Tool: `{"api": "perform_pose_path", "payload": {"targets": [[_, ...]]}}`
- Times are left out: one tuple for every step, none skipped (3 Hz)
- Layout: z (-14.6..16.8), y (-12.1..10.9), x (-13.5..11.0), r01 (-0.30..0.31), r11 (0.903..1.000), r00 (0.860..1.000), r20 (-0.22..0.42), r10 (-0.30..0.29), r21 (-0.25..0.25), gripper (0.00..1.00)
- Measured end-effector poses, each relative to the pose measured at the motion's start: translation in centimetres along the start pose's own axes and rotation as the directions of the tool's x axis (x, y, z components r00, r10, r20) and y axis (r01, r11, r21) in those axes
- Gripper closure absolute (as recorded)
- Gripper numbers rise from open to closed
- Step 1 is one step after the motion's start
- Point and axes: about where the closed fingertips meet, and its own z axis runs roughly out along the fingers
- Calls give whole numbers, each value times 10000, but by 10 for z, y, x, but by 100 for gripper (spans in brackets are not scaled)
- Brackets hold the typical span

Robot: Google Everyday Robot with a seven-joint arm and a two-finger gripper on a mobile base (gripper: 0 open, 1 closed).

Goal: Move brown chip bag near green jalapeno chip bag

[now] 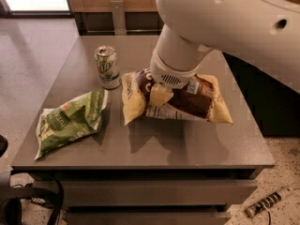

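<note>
The brown chip bag (199, 102), dark brown in the middle with yellow ends, hangs low over the middle of the grey table (164, 149), its left end drooping to just above the tabletop. My gripper (164, 90) comes down from the big white arm and is starting to open on the bag's upper left part; the wrist hides most of it. The green jalapeno chip bag (70, 121) lies flat at the table's front left, a short gap to the left of the brown bag.
A green-and-white soda can (108, 67) stands upright behind the green bag, just left of the brown bag's end. The white arm (225, 27) fills the upper right. A power strip (269, 203) lies on the floor at bottom right.
</note>
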Motion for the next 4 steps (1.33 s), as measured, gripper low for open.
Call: {"api": "perform_pose_path", "payload": {"targets": [[0,0,-1,-3,10000,10000,15,3,21,61],[0,0,-1,8,10000,10000,17,-8,21,38],[0,1,-2,30,10000,10000,21,-30,18,7],[0,1,-3,39,10000,10000,23,-39,17,0]]}}
